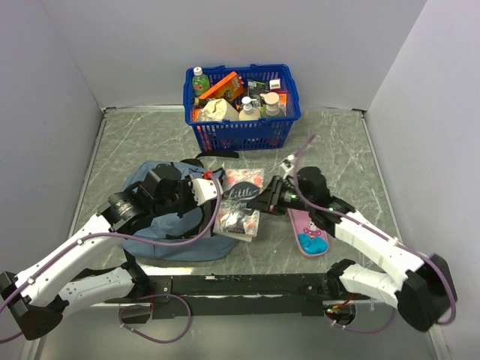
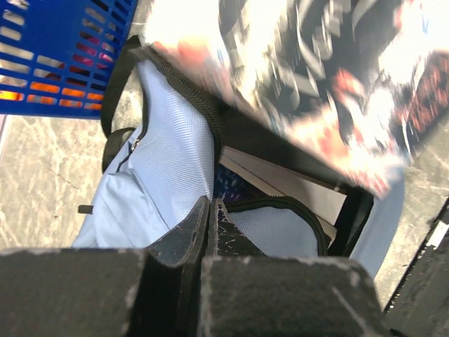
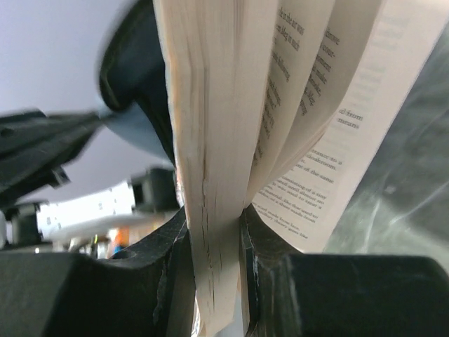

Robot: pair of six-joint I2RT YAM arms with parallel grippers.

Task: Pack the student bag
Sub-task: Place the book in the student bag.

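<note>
The grey-blue student bag (image 1: 178, 244) lies at the left of the table with its zipped mouth facing right. My left gripper (image 1: 217, 184) is shut on the zip edge of the student bag (image 2: 168, 161), and its tips (image 2: 209, 205) meet where the opening starts. A paperback book (image 1: 241, 202) with a black, white and red cover hangs tilted over that mouth. My right gripper (image 1: 267, 199) is shut on the book (image 3: 210, 140), and my right gripper (image 3: 215, 225) grips its page block while loose pages fan to the right. Pale page edges (image 2: 295, 184) show inside the bag.
A blue plastic basket (image 1: 241, 133) full of bottles and packets stands at the back centre. A small pink pencil case (image 1: 307, 232) lies under my right forearm. Grey walls close in the marble table (image 1: 337, 150) on three sides.
</note>
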